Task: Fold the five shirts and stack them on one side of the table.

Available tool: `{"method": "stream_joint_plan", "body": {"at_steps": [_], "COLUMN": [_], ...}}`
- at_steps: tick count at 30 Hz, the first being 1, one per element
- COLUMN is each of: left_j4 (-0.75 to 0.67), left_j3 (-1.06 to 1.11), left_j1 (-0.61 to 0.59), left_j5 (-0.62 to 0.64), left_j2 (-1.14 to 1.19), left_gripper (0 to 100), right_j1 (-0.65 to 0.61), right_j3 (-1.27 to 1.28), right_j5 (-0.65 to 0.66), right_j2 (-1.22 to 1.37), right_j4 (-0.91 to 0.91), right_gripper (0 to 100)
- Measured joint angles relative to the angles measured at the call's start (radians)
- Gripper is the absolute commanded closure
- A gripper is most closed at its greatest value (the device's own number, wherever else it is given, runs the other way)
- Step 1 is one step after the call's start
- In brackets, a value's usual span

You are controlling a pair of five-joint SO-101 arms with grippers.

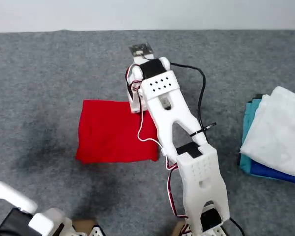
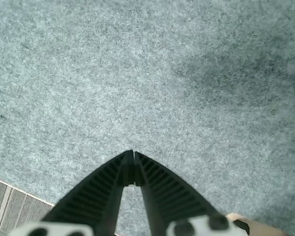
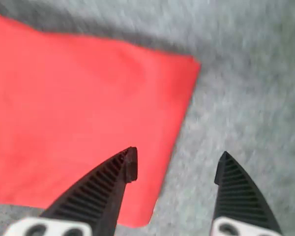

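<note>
A red shirt point(image 1: 113, 130) lies folded into a flat rectangle on the grey felt table point(image 1: 49, 73), left of centre. The right arm stretches from the near edge over the shirt's right side, its gripper point(image 1: 135, 104) at the shirt's far right corner. In the right wrist view this gripper point(image 3: 177, 164) is open, one finger point(image 3: 123, 169) over the red shirt point(image 3: 78, 98) and the other over bare felt just past the shirt's edge. The left gripper point(image 2: 133, 156) is shut on nothing above bare felt; its arm point(image 1: 19, 211) sits at the near left corner.
At the right edge of the table stands a stack of folded shirts point(image 1: 275, 137): a white one point(image 1: 280, 125) on top, teal point(image 1: 249, 118) and blue point(image 1: 265, 169) beneath. A black cable point(image 1: 201, 93) loops beside the right arm. The table's near edge point(image 2: 10, 206) is close behind the left gripper.
</note>
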Motion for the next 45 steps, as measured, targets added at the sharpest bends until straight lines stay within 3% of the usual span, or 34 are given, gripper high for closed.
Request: {"method": "stream_joint_plan", "body": {"at_steps": [7, 20, 22, 27, 30, 40, 45], "left_j4": [0.000, -0.037, -0.037, -0.037, -0.037, -0.037, -0.037], "left_j3": [0.000, 0.000, 0.000, 0.000, 0.000, 0.000, 0.000], "left_j1": [0.000, 0.000, 0.000, 0.000, 0.000, 0.000, 0.000], "left_j5": [0.000, 0.000, 0.000, 0.000, 0.000, 0.000, 0.000], "left_j2": [0.000, 0.000, 0.000, 0.000, 0.000, 0.000, 0.000], "left_gripper": [99, 99, 99, 99, 99, 99, 99], "right_j1": [-0.032, -0.084, -0.086, -0.086, -0.086, -0.040, 0.032], "right_j3": [0.012, -0.052, -0.072, -0.089, -0.097, -0.089, -0.078], "right_j5": [-0.032, -0.061, -0.061, -0.061, -0.031, 0.083, 0.213], "right_j2": [0.078, 0.298, 0.321, 0.347, 0.347, 0.336, 0.273], "right_j4": [0.000, 0.000, 0.000, 0.000, 0.000, 0.000, 0.000], "right_gripper": [64.0, 64.2, 66.8, 89.9, 98.2, 98.8, 98.8]}}
